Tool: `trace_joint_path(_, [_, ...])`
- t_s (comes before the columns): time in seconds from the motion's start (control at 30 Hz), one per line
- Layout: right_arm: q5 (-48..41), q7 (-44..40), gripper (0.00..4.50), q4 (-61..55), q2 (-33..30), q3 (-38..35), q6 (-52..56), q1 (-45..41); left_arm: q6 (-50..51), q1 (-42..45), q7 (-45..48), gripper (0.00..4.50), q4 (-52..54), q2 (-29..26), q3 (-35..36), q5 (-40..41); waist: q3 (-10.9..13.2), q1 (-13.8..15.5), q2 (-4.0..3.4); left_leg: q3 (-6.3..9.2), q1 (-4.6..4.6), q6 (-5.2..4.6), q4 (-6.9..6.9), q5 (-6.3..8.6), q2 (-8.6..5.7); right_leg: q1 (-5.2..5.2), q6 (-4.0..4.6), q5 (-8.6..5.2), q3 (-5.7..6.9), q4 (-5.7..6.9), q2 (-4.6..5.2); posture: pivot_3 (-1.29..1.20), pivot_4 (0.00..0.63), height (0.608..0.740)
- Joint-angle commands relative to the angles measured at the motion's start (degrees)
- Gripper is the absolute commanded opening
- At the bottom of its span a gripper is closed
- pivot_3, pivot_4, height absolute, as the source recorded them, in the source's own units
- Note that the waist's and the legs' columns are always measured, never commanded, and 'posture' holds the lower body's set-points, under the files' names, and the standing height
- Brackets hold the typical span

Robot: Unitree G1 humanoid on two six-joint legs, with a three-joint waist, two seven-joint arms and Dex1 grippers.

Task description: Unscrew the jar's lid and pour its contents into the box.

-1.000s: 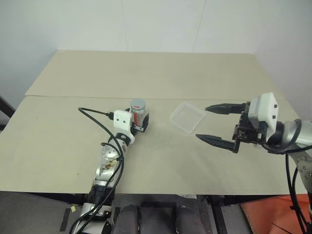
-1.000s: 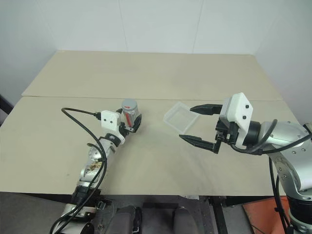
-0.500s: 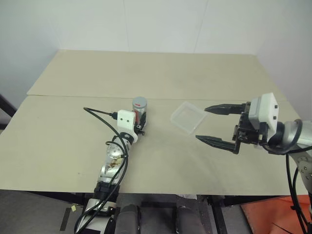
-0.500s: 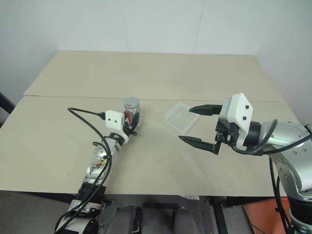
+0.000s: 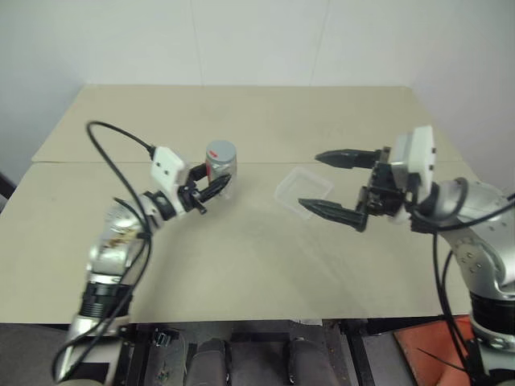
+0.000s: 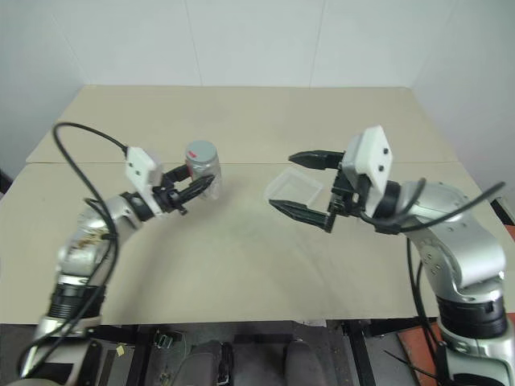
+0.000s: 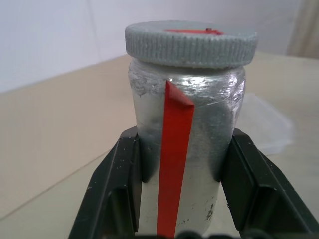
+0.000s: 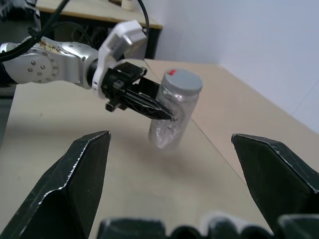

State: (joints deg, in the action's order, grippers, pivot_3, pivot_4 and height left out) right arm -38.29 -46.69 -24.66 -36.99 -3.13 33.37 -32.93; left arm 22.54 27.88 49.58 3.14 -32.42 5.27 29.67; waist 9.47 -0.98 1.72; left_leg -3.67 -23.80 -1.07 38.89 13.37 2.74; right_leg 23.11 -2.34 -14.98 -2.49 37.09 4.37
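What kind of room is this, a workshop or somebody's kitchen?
Most likely a robot test lab, not a kitchen. A bare beige table stands against plain white walls, holding little beyond a clear box. Loose black cables run along the robot's arm, and another desk with wiring stands behind.

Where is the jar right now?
The jar sits clamped in the left gripper, lifted off the table on the robot's left side. Its lid is on, and the clear box lies to its right.

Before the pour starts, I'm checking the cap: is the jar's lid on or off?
On. The grey lid sits flat on the jar, which the left tool grips by the body.
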Motion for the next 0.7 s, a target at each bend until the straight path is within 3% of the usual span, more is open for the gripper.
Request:
trace_joint_path(0.03, [-3.62,5.79,4.5,-0.35,5.08,1.94,5.58,-6.32,2.1,2.53,9.42,1.85,0.4,-2.05,0.58,5.7,0.01,0.05,-0.01,0.0,0.0,0.01,0.0,-0.01,0.02,0.02,0.0,0.0,0.01,0.01,-0.02,0.0,0.15,0.74])
trace_joint_path(0.4, [-11.9,10.84,4.5,3.2,10.57,3.0,21.16,-17.59,-0.96,10.77,17.64,1.85,-8.08,2.68,-5.01,3.06,0.01,1.1,-0.01,-0.24,-0.2,0.01,0.06,-0.02,-0.02,0.1,0.01,0.0,0.13,-0.02,0.0,0.0,0.15,0.74])
trace_joint_path(0.7, [-12.83,12.26,4.5,4.74,10.84,3.79,24.84,-20.37,-3.21,12.66,19.94,1.85,-10.9,4.8,-5.91,1.26,0.01,0.31,-0.01,-0.19,-0.44,0.0,0.07,-0.02,-0.02,0.32,0.01,0.0,0.12,0.0,0.01,0.0,0.15,0.74])
